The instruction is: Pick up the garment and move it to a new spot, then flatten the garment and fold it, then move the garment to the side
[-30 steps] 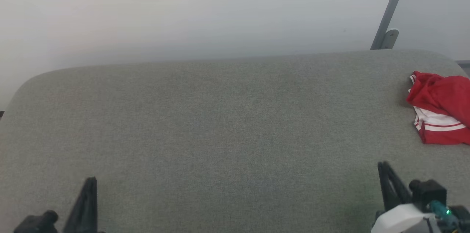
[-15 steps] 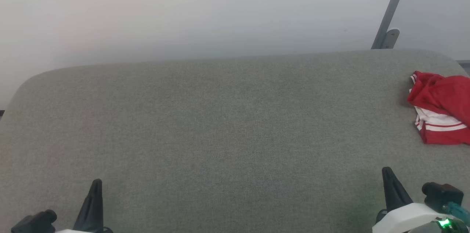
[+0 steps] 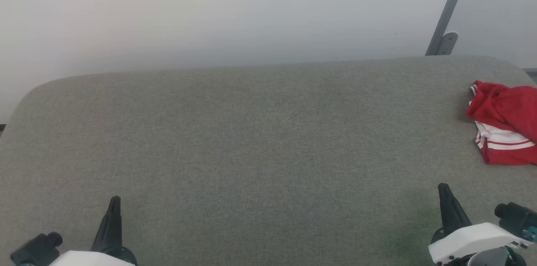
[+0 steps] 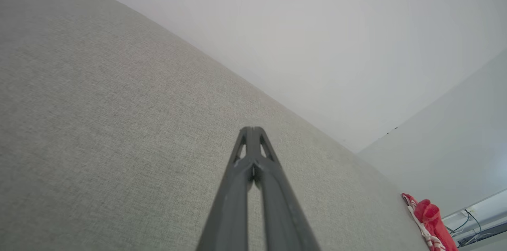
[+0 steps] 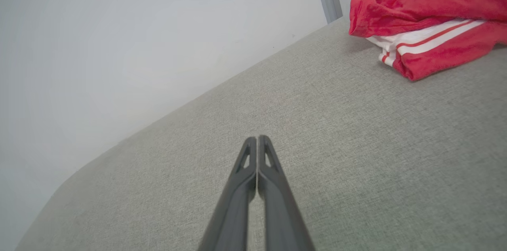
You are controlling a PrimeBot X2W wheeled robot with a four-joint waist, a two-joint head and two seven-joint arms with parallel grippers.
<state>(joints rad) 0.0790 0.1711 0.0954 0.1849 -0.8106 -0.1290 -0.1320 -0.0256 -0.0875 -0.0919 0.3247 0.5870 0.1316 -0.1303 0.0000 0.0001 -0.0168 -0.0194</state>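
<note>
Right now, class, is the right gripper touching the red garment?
Apart. The right wrist view shows a stretch of bare grey cushion between the right gripper and the garment, which lies at the upper right.

One garment (image 3: 503, 119) lies on one grey worktop (image 3: 260, 140), two tools stand at its near edge, the left tool (image 3: 114, 204) and the right tool (image 3: 444, 190), and one slanted grey post (image 3: 449, 10) rises behind its far right corner.

Black slender right gripper (image 5: 257, 140), white wrist casing (image 3: 470, 238)
</note>
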